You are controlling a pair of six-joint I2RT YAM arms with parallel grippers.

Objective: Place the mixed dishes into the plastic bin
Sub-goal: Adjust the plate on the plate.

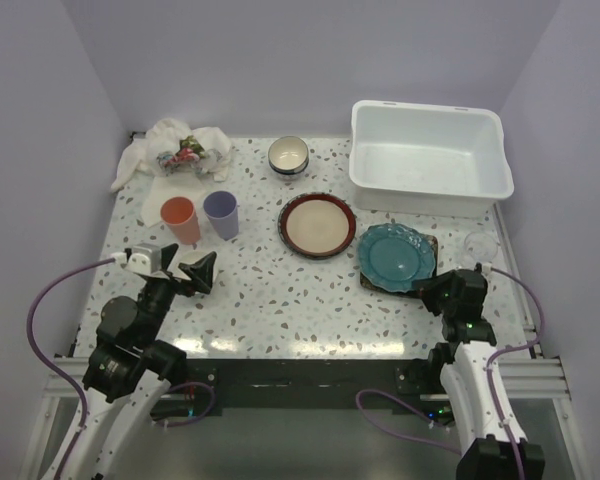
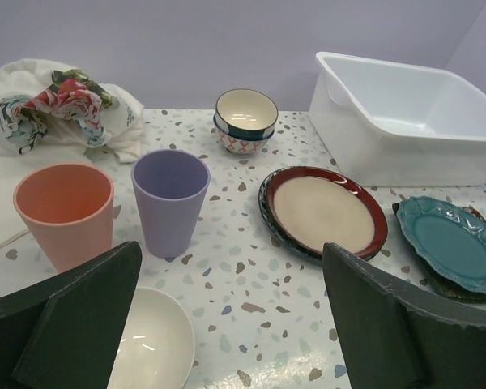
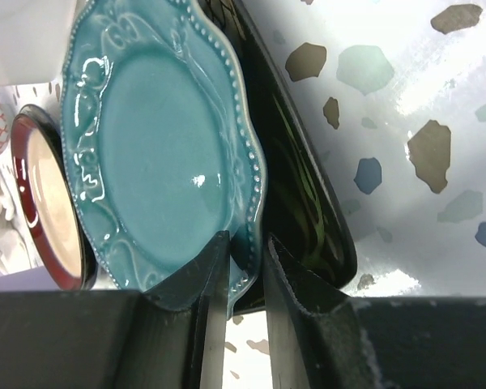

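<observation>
One dark plate (image 3: 308, 203) under teal plate (image 3: 162, 146)

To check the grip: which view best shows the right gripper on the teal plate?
Right wrist view: the right gripper straddles the rim of the teal plate, close up. The top view shows both, but the grip is small and dark. The left wrist view shows only the plate.

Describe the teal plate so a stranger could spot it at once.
Find the big white bin at the far right. Before it lies the teal plate, atop a dark square plate. Only it has a scalloped teal rim; the neighbouring plate is red-rimmed.
</observation>
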